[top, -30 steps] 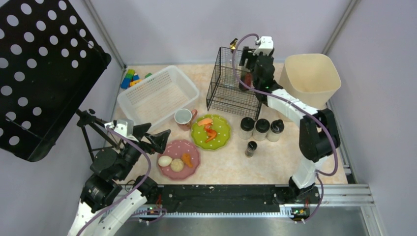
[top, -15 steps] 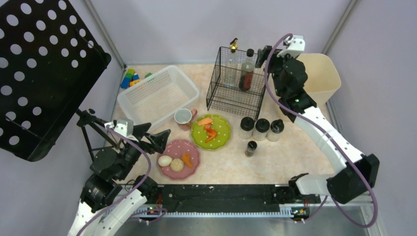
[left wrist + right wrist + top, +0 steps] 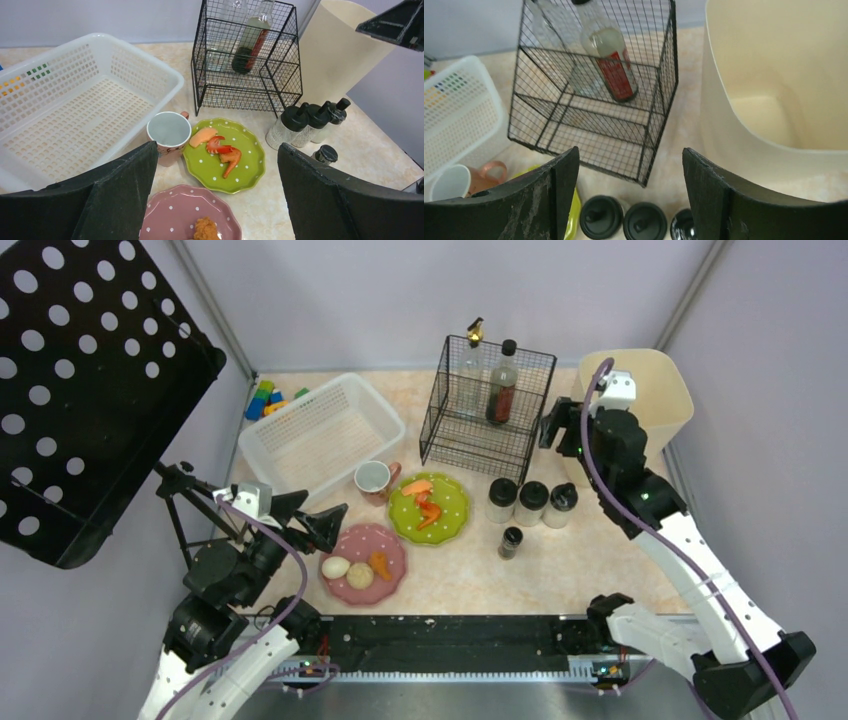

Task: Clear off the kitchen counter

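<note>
The kitchen counter (image 3: 570, 565) carries dishes and jars. A green plate (image 3: 452, 518) holds shrimp and other food pieces (image 3: 224, 152). On the pink plate (image 3: 396, 578) lie two pale balls and a fried piece. A mug (image 3: 374, 480) stands by the white basket (image 3: 320, 435). Three black-capped shakers (image 3: 531, 502) and a small jar (image 3: 511, 541) sit in front of the wire rack (image 3: 480, 410), which holds a dark sauce bottle (image 3: 502, 385) and a clear bottle (image 3: 470, 365). My right gripper (image 3: 556, 430) (image 3: 630, 150) hovers open and empty right of the rack, above the shakers (image 3: 601, 216). My left gripper (image 3: 322, 508) (image 3: 217, 147) hangs open and empty above the pink plate (image 3: 170, 215).
A tall beige bin (image 3: 640, 400) stands at the back right, close behind my right wrist. Toy blocks (image 3: 268, 398) lie behind the basket. A black perforated panel (image 3: 80, 390) on a tripod overhangs the left side. Metal rails edge the counter.
My right gripper has drawn back to the right and nearer. The left arm has not moved.
</note>
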`<action>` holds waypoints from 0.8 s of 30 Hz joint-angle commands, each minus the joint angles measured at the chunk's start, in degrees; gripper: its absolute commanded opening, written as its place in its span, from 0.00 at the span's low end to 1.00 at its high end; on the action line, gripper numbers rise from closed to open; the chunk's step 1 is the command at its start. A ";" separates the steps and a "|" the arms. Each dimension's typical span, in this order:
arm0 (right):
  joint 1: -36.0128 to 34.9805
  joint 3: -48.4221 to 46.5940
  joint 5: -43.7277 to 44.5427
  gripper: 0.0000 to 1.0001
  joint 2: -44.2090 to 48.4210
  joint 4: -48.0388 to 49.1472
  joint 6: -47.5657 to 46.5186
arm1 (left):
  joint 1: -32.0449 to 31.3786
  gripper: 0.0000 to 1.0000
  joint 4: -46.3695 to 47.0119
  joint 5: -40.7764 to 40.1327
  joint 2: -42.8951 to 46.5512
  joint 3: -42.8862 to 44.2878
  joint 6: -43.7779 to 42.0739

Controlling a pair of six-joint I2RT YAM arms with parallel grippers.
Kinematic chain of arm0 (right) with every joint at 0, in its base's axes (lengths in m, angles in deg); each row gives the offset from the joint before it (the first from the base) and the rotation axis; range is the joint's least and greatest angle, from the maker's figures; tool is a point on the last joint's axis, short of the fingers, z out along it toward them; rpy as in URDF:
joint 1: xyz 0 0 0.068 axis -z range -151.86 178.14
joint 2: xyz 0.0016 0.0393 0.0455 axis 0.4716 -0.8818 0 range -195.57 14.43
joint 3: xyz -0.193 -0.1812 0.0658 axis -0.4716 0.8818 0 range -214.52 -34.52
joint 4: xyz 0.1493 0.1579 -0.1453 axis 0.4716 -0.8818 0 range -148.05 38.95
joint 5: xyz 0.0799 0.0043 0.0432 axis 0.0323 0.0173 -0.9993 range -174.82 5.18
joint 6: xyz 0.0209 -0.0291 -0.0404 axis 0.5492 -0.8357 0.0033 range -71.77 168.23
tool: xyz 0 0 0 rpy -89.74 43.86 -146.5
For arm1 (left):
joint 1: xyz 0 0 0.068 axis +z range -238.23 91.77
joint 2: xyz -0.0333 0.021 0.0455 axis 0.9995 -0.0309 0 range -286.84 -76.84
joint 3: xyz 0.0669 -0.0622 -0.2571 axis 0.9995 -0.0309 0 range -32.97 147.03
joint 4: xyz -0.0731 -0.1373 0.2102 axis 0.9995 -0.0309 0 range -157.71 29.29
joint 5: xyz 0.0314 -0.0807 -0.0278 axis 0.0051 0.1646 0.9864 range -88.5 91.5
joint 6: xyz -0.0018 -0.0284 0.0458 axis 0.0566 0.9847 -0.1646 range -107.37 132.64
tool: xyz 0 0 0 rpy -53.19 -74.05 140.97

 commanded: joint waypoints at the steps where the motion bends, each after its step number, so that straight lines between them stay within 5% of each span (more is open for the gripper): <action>1: -0.52 3.48 2.62 0.74 1.54 -7.62 3.36 | 0.27 0.94 1.73 1.14 0.53 0.18 0.14; 24: 4.94 9.74 8.22 0.75 -5.87 -14.74 17.65 | 0.26 0.94 1.65 1.25 1.48 0.23 0.35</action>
